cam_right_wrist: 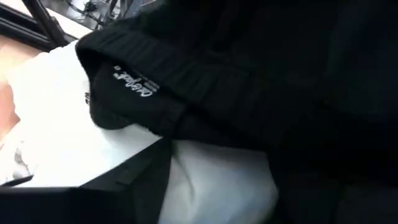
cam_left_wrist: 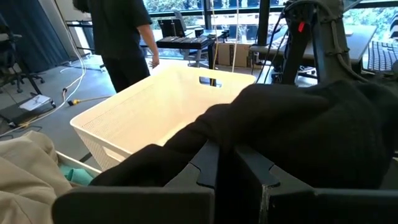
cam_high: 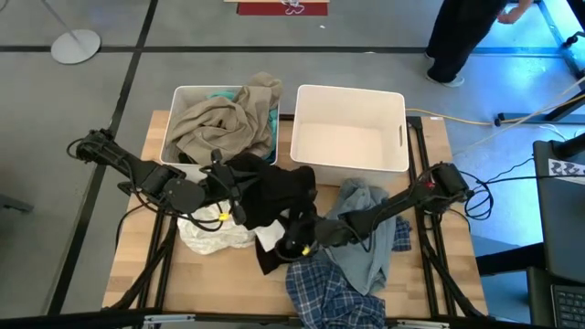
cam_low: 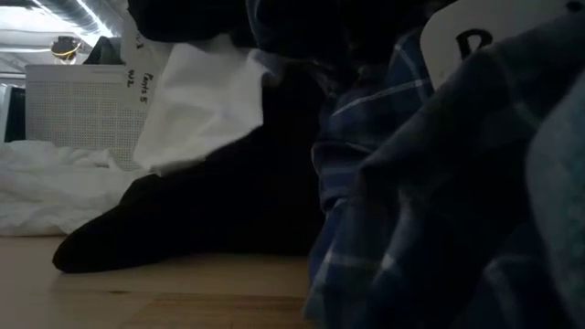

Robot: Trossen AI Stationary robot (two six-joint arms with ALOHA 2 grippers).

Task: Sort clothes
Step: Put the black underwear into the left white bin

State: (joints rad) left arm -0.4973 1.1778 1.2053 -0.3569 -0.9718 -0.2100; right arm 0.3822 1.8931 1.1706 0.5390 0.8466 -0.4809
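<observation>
The left gripper (cam_high: 230, 196) is pinching the black garment (cam_high: 274, 196); the right gripper (cam_high: 297, 239), fingers apart, is reaching under its lower edge.

Grey floor (cam_high: 228, 64) with dark lines; windows (cam_left_wrist: 186, 6) behind desks (cam_left_wrist: 186, 42).

Black garment (cam_high: 274, 194), blue plaid shirt (cam_high: 324, 292)

I see my two arms, left arm (cam_high: 151, 176) and right arm (cam_high: 402, 206), as dark jointed links trailing black cables, with yellow marks near both wrists.
</observation>
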